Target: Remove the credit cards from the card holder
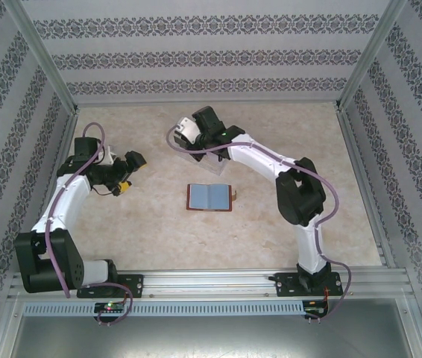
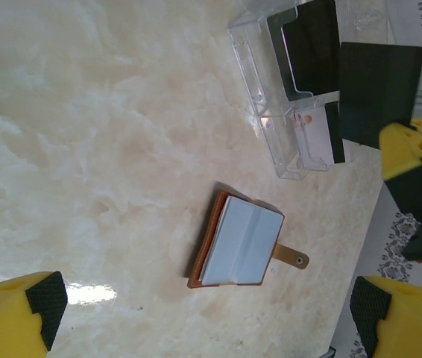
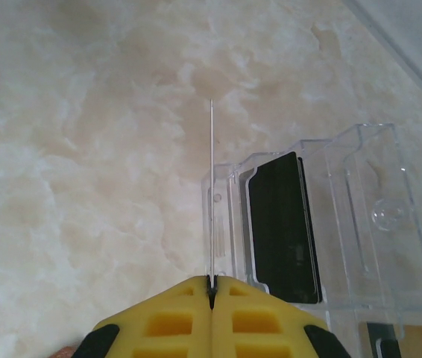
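The card holder (image 2: 241,242) is brown with blue-grey pockets, the bench (image 2: 84,149) cream and marbled, the tray (image 3: 375,186) clear, the credit cards (image 3: 282,224) black, the right end effector (image 3: 212,282) yellow, the walls (image 1: 196,30) striped with grey floral bands.

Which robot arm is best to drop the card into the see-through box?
The right. Its end effector is shut on a thin card right at the clear tray. The left end effector is open and empty, away from it.
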You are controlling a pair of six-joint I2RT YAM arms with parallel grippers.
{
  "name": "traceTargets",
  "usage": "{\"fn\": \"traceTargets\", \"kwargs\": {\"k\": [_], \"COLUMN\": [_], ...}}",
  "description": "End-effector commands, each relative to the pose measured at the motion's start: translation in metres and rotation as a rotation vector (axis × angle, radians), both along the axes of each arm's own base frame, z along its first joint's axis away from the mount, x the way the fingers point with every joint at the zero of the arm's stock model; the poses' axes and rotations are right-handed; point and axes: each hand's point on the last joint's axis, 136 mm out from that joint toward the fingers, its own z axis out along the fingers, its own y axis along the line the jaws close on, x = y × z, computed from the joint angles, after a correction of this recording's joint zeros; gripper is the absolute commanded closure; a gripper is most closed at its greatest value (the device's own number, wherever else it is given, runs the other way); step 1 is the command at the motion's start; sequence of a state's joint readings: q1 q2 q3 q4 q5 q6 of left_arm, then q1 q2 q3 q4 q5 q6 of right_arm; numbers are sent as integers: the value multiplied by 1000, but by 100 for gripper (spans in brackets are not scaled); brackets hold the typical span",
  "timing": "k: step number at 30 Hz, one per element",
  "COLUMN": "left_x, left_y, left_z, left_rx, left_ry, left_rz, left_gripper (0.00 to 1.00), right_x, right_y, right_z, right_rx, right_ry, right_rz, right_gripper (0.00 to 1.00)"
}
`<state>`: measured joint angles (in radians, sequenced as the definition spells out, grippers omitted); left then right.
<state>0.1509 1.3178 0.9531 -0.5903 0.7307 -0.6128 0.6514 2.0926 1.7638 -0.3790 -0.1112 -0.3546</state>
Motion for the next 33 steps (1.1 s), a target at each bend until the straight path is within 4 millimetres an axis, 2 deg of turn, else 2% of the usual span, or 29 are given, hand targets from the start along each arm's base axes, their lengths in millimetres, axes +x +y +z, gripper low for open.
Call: {"fn": "traceTargets", "kwargs": {"k": [1,9,23,33], "left_x": [2,1,3,3], "left_y": [1,3,1,-1], "left_z": [-1,-5,-8,-8], "left_rx": [-25,-12,-34,-42], "left_ry": [-16,-8,-2,-4], "left_rz": [-5,0,-8,-13], "left_gripper": [1,1,1,1], "right_x": [15,35,49,57], "right_y": [-3,-10,-18,-22], "right_z": [-9,-17,-32,-36], "right_rx": [-98,-88,-75,-59], "right_ry": [-62,-59,-24,-16], "right_rz": [3,-30,-28,-37], "right_gripper": [100,100,100,100]}}
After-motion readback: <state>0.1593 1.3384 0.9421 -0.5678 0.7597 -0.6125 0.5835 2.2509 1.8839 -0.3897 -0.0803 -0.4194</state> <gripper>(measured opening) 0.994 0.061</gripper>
